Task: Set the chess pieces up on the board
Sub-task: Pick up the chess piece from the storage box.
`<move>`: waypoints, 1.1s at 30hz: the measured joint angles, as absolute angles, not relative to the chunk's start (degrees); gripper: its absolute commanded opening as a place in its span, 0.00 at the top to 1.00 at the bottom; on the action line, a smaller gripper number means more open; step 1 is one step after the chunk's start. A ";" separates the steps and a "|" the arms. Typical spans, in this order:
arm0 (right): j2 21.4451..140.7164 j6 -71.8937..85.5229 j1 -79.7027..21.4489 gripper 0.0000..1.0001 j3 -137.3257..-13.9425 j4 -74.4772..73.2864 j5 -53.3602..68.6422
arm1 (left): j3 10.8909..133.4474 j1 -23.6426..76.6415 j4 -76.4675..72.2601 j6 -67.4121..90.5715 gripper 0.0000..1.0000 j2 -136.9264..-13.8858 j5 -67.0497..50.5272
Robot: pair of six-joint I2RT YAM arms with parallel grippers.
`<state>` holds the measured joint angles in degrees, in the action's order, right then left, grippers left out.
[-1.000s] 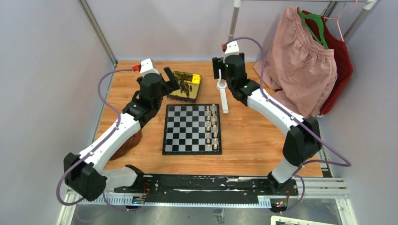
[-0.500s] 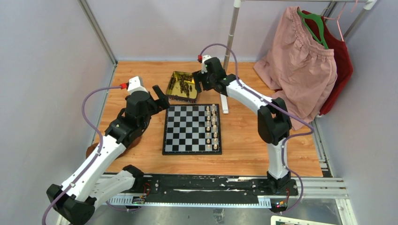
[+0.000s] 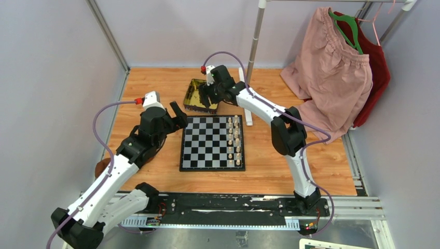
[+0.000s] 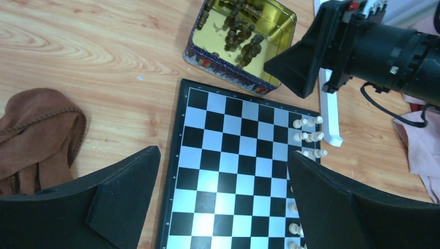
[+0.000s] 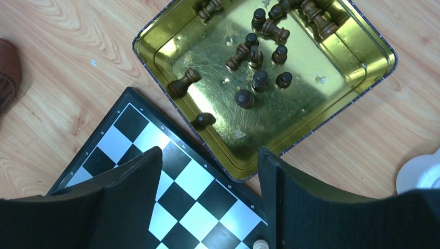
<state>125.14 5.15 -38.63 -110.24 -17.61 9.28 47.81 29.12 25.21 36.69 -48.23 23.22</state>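
Note:
The board [image 3: 207,142] lies mid-table; it also shows in the left wrist view [image 4: 233,171] and in the right wrist view [image 5: 155,155]. Cream-white pieces [image 3: 234,140] stand in its two right columns. Dark pieces [image 5: 257,62] lie and stand in the gold tin [image 3: 191,96]. My right gripper [image 3: 204,96] is open and empty, above the board's far edge by the tin [image 5: 332,93]. My left gripper [image 3: 179,111] is open and empty, above the board's far left corner.
A brown cloth [image 4: 36,135] lies on the wood left of the board. A white stand with a post [image 3: 246,106] sits just right of the board's far corner. Pink and red clothes [image 3: 332,67] hang at the back right.
My right arm has swung left from the white stand to the gold tin. My left arm has drawn back from the tin toward the board's far left corner.

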 measured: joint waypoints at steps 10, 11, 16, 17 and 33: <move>132.57 3.05 -38.74 0.34 -118.10 -19.81 8.86 | 45.01 29.12 20.62 35.57 0.00 -47.00 19.18; 133.23 2.92 -38.74 0.35 -118.87 -20.01 8.80 | 44.73 29.12 20.29 35.31 0.00 -46.74 18.70; 135.83 2.83 -38.72 0.37 -122.17 -21.06 8.51 | 44.10 29.12 19.05 34.41 0.00 -46.04 17.28; 136.16 2.83 -38.72 0.37 -122.50 -21.04 8.49 | 44.01 29.12 18.65 34.22 0.00 -45.91 17.06; 140.29 2.98 -37.95 0.48 -126.93 -21.21 8.56 | 42.98 29.12 16.45 32.56 0.00 -45.45 15.70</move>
